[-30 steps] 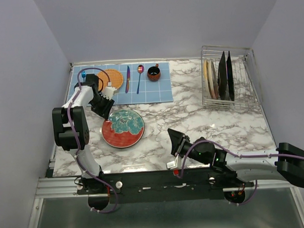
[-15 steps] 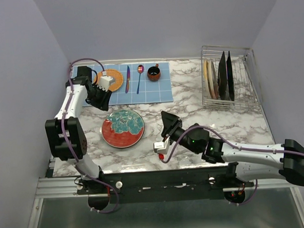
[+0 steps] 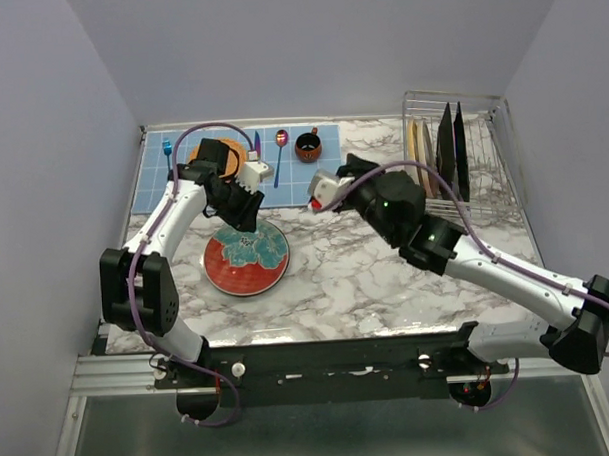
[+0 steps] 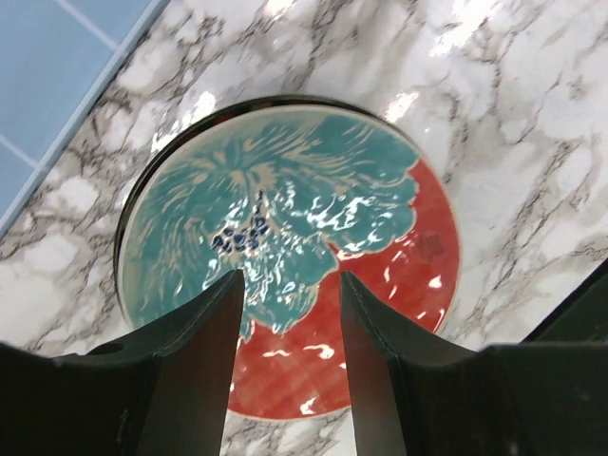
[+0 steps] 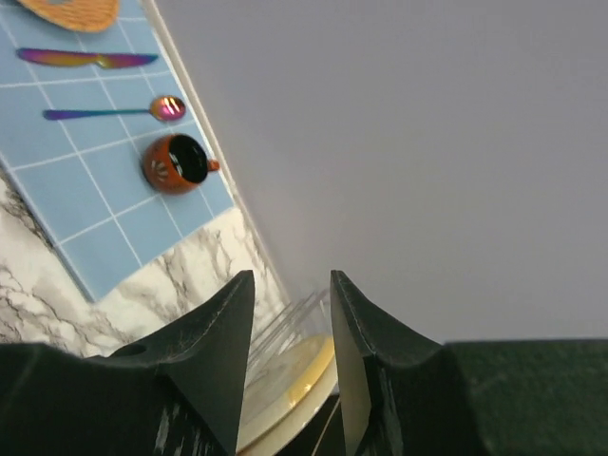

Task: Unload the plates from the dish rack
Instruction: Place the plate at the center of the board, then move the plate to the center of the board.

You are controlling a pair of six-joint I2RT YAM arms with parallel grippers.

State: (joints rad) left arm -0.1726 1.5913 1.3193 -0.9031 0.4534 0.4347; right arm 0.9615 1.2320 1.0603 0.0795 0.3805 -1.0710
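The dish rack (image 3: 489, 197) stands at the back right with several plates upright in it: a cream-yellow one (image 3: 415, 159) and two dark ones (image 3: 446, 148). The round red plate with a teal centre (image 3: 247, 258) lies flat on the marble at front left. My left gripper (image 3: 246, 212) is open and empty just above that plate's back edge; the left wrist view shows the plate (image 4: 313, 190) under the open gripper (image 4: 290, 275). My right gripper (image 3: 356, 166) is open and empty, raised left of the rack. The right wrist view shows the gripper (image 5: 290, 277), with the cream-yellow plate (image 5: 294, 380) and rack wires (image 5: 285, 318) between its fingers.
A blue mat (image 3: 303, 183) at the back holds an orange woven disc (image 3: 229, 151), a knife (image 3: 256, 148), a spoon (image 3: 280, 154) and an orange mug (image 3: 308, 146). The mug (image 5: 177, 163) and spoon (image 5: 114, 111) show in the right wrist view. Walls close the back and sides.
My left gripper moved right from the mat's left side to above the red plate. My right arm swung from the front edge up and back toward the rack.
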